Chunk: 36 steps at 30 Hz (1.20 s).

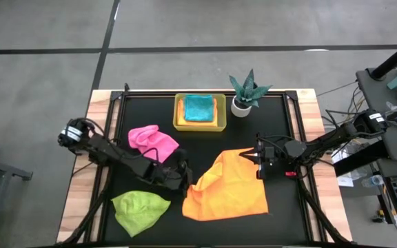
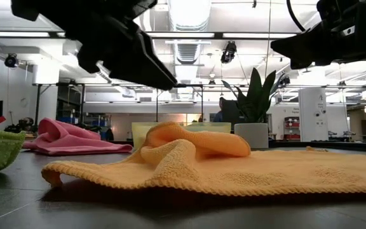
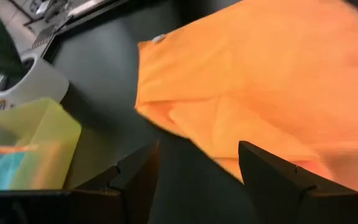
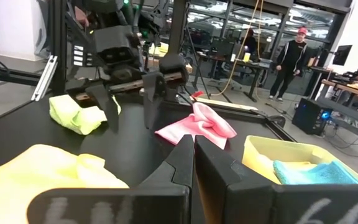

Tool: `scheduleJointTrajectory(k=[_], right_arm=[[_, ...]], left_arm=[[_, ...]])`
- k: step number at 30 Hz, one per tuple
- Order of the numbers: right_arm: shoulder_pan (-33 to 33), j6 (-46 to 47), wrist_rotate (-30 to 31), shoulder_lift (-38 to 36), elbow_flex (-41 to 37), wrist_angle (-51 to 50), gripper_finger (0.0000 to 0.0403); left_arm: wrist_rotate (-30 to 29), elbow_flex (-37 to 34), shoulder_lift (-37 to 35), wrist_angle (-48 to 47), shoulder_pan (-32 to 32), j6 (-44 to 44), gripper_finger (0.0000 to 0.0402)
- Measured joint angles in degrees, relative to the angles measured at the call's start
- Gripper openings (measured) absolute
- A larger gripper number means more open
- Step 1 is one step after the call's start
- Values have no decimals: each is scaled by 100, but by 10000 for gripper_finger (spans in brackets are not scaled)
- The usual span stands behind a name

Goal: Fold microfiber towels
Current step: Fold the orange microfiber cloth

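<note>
An orange towel (image 1: 227,187) lies spread on the black table, with one part folded over into a hump (image 2: 196,141). My left gripper (image 3: 194,180) hovers open over the towel's left edge, nothing between its fingers. My right gripper (image 4: 192,163) hangs shut above the towel's far right corner (image 1: 245,154), clear of it. A pink towel (image 1: 152,142) lies crumpled at the far left and a lime green towel (image 1: 140,208) at the near left. A turquoise towel (image 1: 199,108) rests in the yellow tray (image 1: 178,114).
A teal spiky plant in a white pot (image 1: 245,95) stands at the far edge, right of the tray. Wooden borders (image 1: 81,172) run along both sides of the black table. People stand in the room beyond the table (image 4: 289,59).
</note>
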Motion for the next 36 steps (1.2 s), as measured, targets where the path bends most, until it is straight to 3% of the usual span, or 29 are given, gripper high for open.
scheduleJointTrajectory(k=[9,17,36], right_arm=[[-146,-36,10,2,0,1,9],[-155,-32,7,39,0,1,9],[-160,-47,2,39,0,-4,9]], left_arm=[[13,-195,7,238,223,-132,205],[14,-620,7,1163,365,-129,205],[294,-1016,196,1678,632,-438,205]])
